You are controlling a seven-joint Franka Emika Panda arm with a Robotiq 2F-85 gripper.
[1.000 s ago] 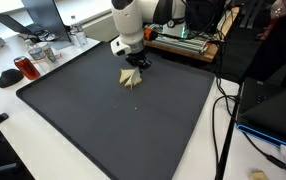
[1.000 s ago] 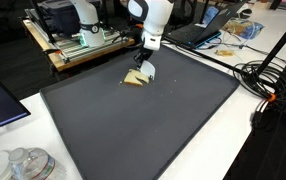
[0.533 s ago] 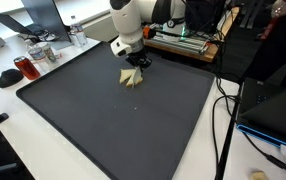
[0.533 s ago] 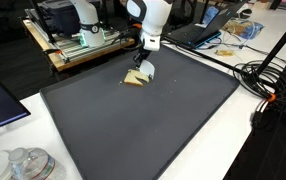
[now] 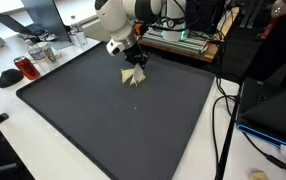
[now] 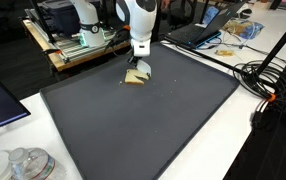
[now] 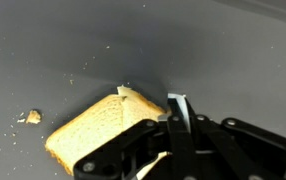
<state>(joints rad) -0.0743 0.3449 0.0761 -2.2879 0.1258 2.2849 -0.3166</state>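
A tan bread slice [image 5: 133, 78] lies on the large dark mat [image 5: 103, 125] near its far edge. It shows in both exterior views [image 6: 133, 79]. My gripper [image 5: 139, 64] points down at the slice's edge [image 6: 140, 69]. In the wrist view the two fingers [image 7: 176, 105] are pressed together at the right edge of the bread [image 7: 93, 130], and a sliver of bread shows under the linkages. The slice looks slightly tilted. A crumb [image 7: 30, 117] lies left of it.
A wooden rack with equipment [image 5: 183, 45] stands behind the mat [image 6: 78, 45]. A red can [image 5: 23, 68] and a black object [image 5: 8, 78] sit off the mat's corner. Cables [image 6: 268, 80], a laptop [image 6: 198, 35] and a plastic bottle [image 6: 23, 165] surround the mat.
The arm's upper body has swung sideways and the wrist has turned over the bread. The gripper tip stays at the slice, and the bread has hardly shifted.
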